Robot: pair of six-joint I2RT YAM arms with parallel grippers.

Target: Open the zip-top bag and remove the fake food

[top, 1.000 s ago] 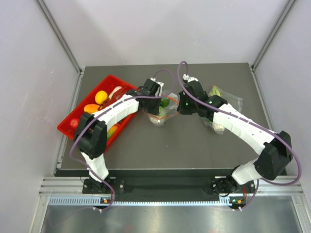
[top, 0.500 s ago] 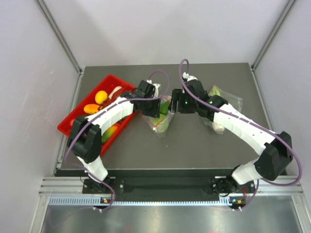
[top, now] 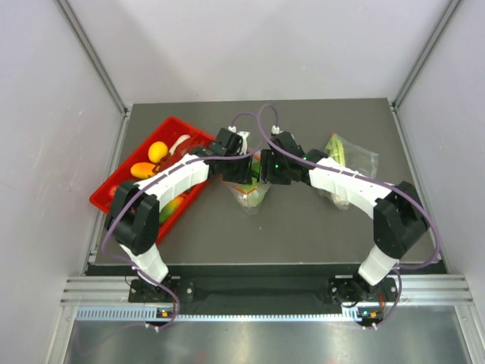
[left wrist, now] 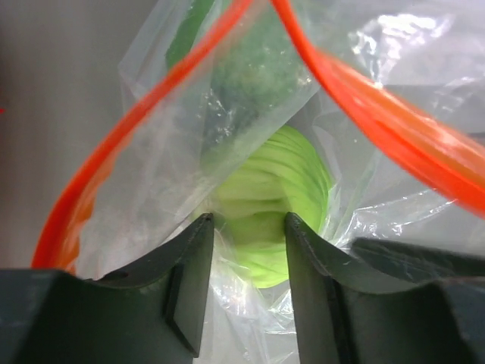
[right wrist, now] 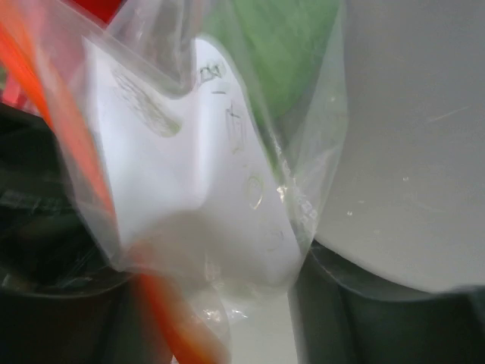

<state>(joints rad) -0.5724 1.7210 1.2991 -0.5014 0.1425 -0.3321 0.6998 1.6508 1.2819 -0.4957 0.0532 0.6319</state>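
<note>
Right, upper left of the overhead frame sits the red tray (top: 106,199). My left gripper (top: 239,170) reaches past it to frame centre, where the zip-top bag (top: 251,196) lies on the table (top: 303,235) between both my grippers.

On the left wrist camera the bag is clear, crinkly film, and the red-orange zip strip (left wrist: 114,144) is parted into a wide loop, so the mouth is open! The fake food is inside: a pale green cabbage (left wrist: 284,189), round and ribbed, with a darker green piece (left wrist: 250,76) above it. My left fingers (left wrist: 189,288) stand partly apart at the mouth, gripping nothing, and the cabbage shows beyond the gap. My right gripper (top: 265,168) sits at the bag's right side. Its camera is blurred, with film pressed close. Its jaws are wide, film draped across the gap, nothing pinched that I can make out.

Now the room. The tray is at the table's left edge and the bag is well away from every edge. Open tabletop runs below it in the frame, and a second clear bag (top: 350,161) lies near on the right.

And the count: one tray, with one yellow fruit (top: 158,152), one orange fruit (top: 142,168), a white item and a green-red fruit among those showing and part of the tray hidden under my arm. One zip-top bag, two green pieces seen inside, one other bag.
</note>
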